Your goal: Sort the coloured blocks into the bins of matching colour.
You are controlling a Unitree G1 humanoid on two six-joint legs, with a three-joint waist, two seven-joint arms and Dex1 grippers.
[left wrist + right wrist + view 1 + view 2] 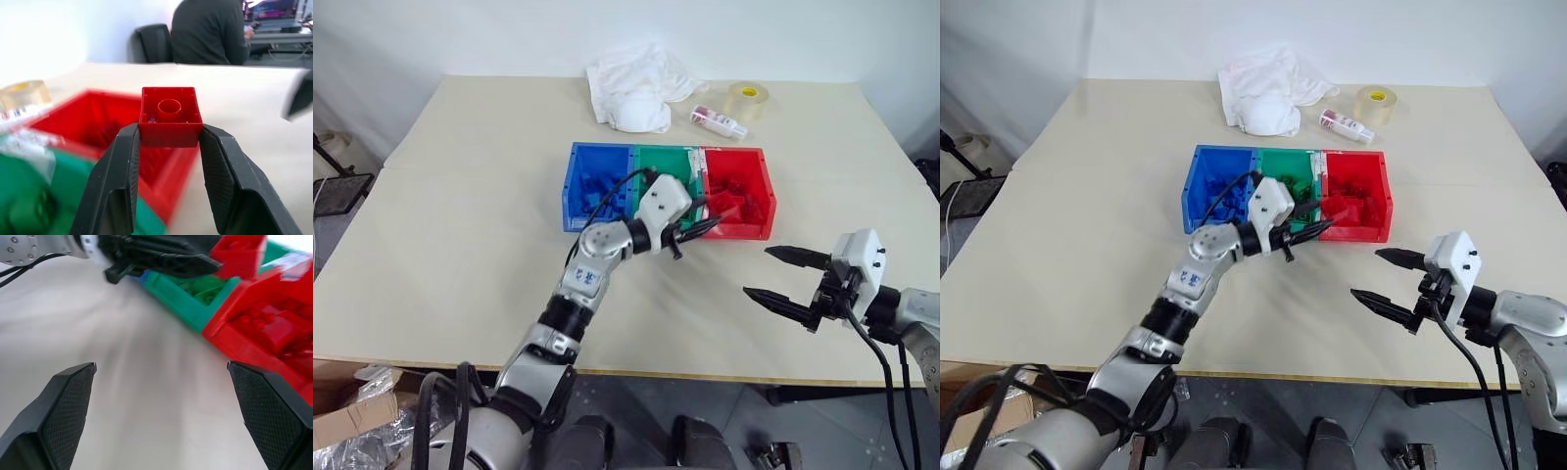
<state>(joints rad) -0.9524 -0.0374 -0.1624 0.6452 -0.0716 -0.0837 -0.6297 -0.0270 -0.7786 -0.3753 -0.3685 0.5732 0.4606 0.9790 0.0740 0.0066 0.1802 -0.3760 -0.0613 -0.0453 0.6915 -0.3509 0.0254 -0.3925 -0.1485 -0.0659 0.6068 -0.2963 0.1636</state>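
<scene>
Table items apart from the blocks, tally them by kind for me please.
Bins: 3, blue bin, green bin, red bin
Clear tape roll: 1
White cloth: 1
Small bottle: 1
Total: 6

A beige table (460,245) stands against a white wall (509,34); a black chair (155,43) beyond.

A beige worktop (460,196) carries three items along its far edge: a crumpled white cloth (636,88), a small bottle (719,122) lying on its side, and a clear tape roll (747,100) just beside it. Beyond the worktop, a person in a dark top (210,32) sits facing away, next to a black chair (155,43).
</scene>
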